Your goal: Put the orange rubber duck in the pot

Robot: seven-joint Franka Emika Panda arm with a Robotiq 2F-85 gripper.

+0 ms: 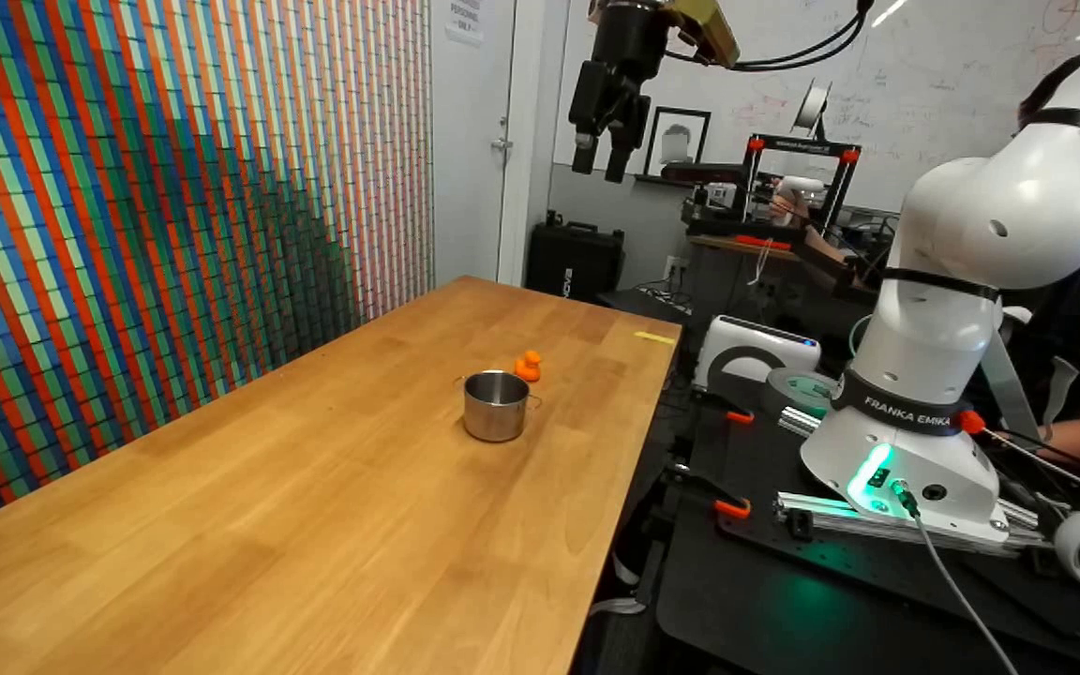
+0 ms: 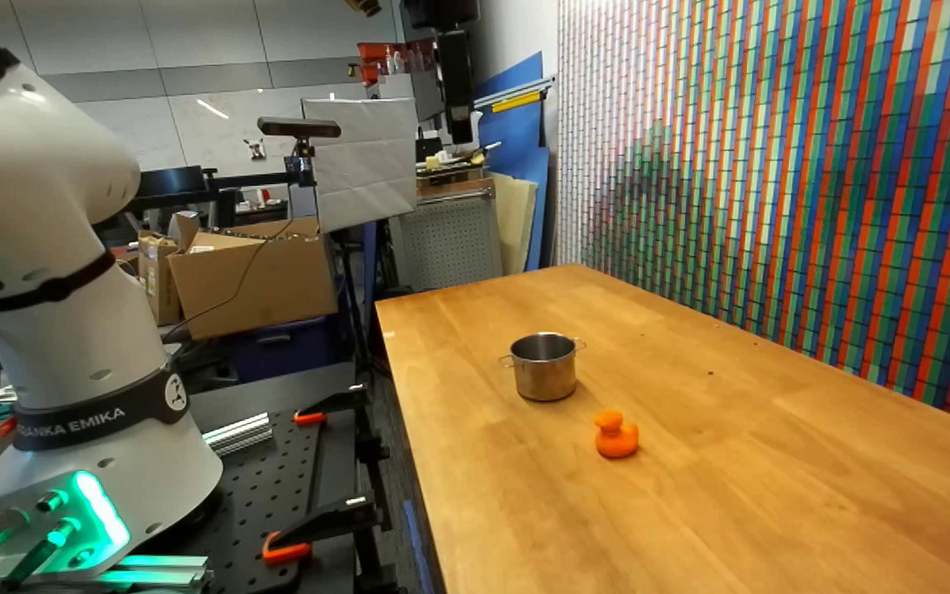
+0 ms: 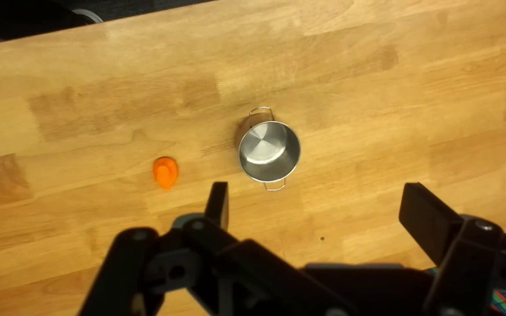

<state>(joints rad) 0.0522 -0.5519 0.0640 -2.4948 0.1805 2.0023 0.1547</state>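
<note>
Closest to the camera in the wrist view, your black two-fingered gripper [image 3: 314, 193] is sitting with its fingertips spread wide. Past those tips, within the gap as you are looking down, the small round silver-grey metal pot [image 3: 270, 151] is standing upright. Outside that gap, past the finger closer to the pot, the small bright orange rubber duck [image 3: 165, 172] is sitting near the pot but apart from it. Both are resting on the light-brown wooden table [image 3: 367, 101].

In an exterior view, the smooth white robot arm [image 1: 938, 328] is bearing the gripper well above the table, its fingers pointing down. The striped multicoloured wall panel [image 1: 34, 234] is rising on the gripper's side away from the arm's base.

In an exterior view, the brown cardboard box [image 2: 256, 285] is sitting lower than the gripper, on its arm side. From here you are seeing only part of the gripper, too little to tell its spread. Below it, the duck is resting outside the pot.
</note>
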